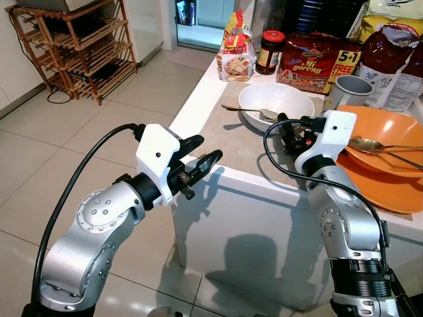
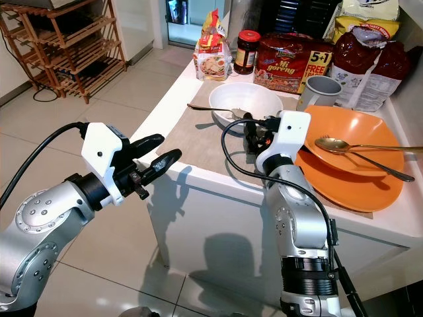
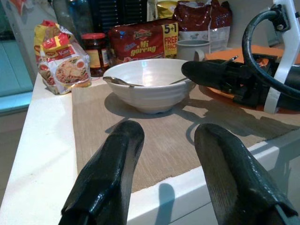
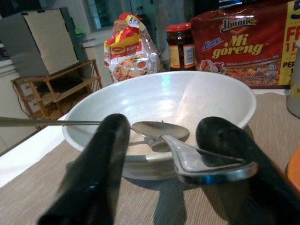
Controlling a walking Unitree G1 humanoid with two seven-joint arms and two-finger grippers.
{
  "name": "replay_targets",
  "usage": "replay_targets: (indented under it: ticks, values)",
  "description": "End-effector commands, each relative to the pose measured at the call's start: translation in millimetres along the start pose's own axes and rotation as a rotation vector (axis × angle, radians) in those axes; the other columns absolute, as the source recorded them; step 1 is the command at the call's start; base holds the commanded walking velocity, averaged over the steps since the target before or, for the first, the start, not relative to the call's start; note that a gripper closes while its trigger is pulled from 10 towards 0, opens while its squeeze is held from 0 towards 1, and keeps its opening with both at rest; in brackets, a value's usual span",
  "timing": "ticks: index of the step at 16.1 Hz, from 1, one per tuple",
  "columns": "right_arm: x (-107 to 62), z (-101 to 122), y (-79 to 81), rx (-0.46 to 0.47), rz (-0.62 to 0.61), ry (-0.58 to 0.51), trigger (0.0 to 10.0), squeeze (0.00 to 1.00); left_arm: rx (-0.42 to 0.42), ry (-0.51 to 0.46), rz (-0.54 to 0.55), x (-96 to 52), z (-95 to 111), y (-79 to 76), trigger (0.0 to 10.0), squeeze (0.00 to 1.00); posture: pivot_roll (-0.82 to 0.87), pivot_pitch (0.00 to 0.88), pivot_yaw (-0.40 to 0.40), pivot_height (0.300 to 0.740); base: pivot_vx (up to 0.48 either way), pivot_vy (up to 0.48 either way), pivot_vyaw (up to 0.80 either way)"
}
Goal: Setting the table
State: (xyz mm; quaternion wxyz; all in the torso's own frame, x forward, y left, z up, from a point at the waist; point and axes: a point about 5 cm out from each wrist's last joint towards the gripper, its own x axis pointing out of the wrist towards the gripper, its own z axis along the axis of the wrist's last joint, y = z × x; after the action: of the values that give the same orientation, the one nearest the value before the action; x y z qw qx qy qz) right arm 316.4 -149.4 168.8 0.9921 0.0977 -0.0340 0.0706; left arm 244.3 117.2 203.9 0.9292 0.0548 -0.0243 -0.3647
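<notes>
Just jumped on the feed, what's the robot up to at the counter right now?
The robot is setting the table at a white counter. Its right gripper is open at the rim of the white bowl on the woven placemat, fingers either side of the handle of a spoon lying in the bowl; it has not closed on it. The left gripper hovers open off the counter's edge, holding nothing. Stacked orange bowls with more cutlery sit to the right.

home kitchen, counter point(image 1: 198, 99), noodle packs point(image 1: 317, 58), bowls point(image 1: 277, 105)
</notes>
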Motion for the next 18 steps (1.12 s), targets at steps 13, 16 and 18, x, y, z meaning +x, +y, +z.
replay_targets:
  ticks: [13,16,18]
  values:
    - [-0.2,0,-5.5,-0.030,-0.008,0.018,0.0,0.00,0.005,0.010,-0.016,-1.5,0,-4.6,10.0,0.00,0.10,0.029,-0.043,0.740,0.000,0.000,0.00]
    - [-0.1,7,-5.5,-0.029,-0.007,-0.010,0.0,0.00,0.006,0.006,-0.016,-0.6,1,-4.7,10.0,0.00,0.10,0.028,-0.043,0.740,0.000,0.000,0.00]
    - [-2.5,20,-4.1,-0.016,0.003,-0.048,0.0,0.00,0.006,0.004,-0.012,-0.7,2,-4.4,10.0,0.00,0.10,0.029,-0.043,0.740,0.000,0.000,0.00]
